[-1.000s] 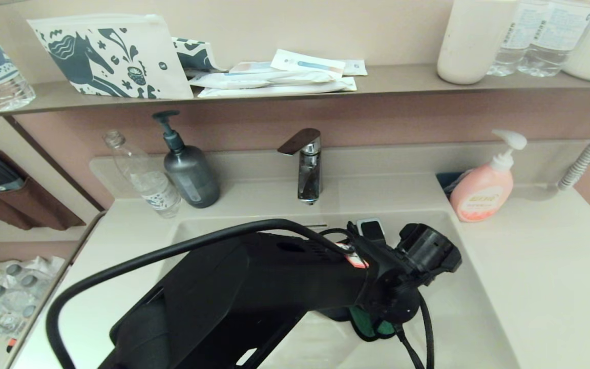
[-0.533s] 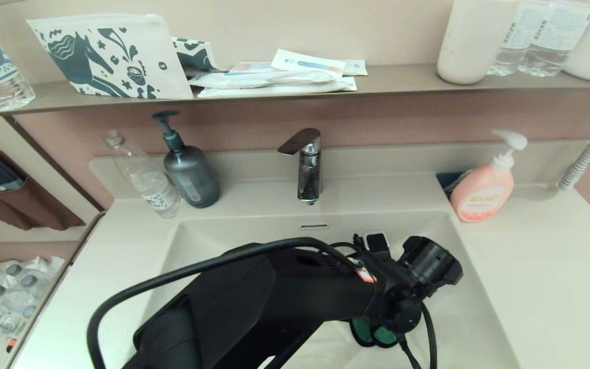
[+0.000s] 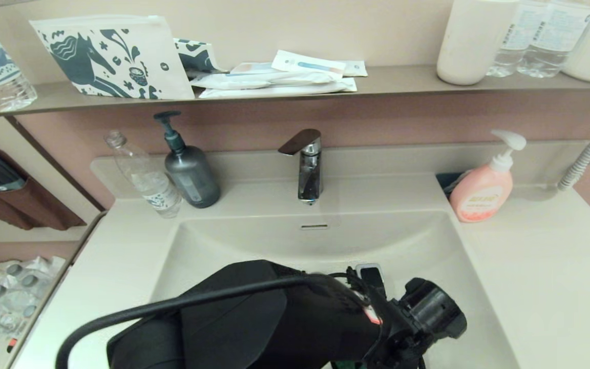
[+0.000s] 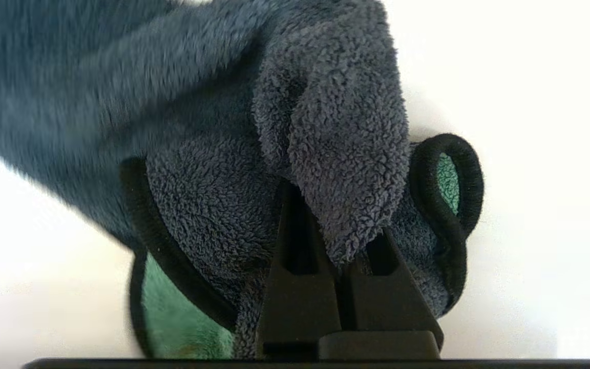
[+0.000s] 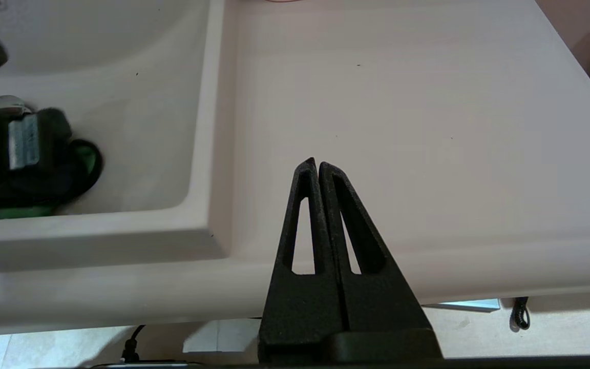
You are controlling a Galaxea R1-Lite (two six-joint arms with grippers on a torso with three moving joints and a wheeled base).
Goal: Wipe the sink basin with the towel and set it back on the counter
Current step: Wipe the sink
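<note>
My left gripper [image 4: 336,215] is shut on a fold of the towel [image 4: 208,169], a dark grey fleecy cloth with a green reverse and black edging. The cloth is pressed against the off-white floor of the sink basin [image 3: 315,246]. In the head view the left arm's wrist [image 3: 418,318] hangs over the basin's near right part and hides the fingers; only a green sliver of the towel [image 3: 343,365] shows. The right wrist view shows the towel [image 5: 34,205] low in the basin [image 5: 121,102]. My right gripper [image 5: 318,163] is shut and empty, over the counter [image 5: 402,102] near its front edge.
A chrome faucet [image 3: 308,164] stands behind the basin above the overflow slot [image 3: 314,226]. A grey pump bottle [image 3: 190,171] and a clear plastic bottle [image 3: 144,177] stand at the back left, and a pink soap dispenser [image 3: 482,189] at the back right. Above is a cluttered wall shelf [image 3: 377,79].
My left arm has drawn back toward the basin's near edge, dragging the towel with it. The overflow slot and the back of the basin now show.
</note>
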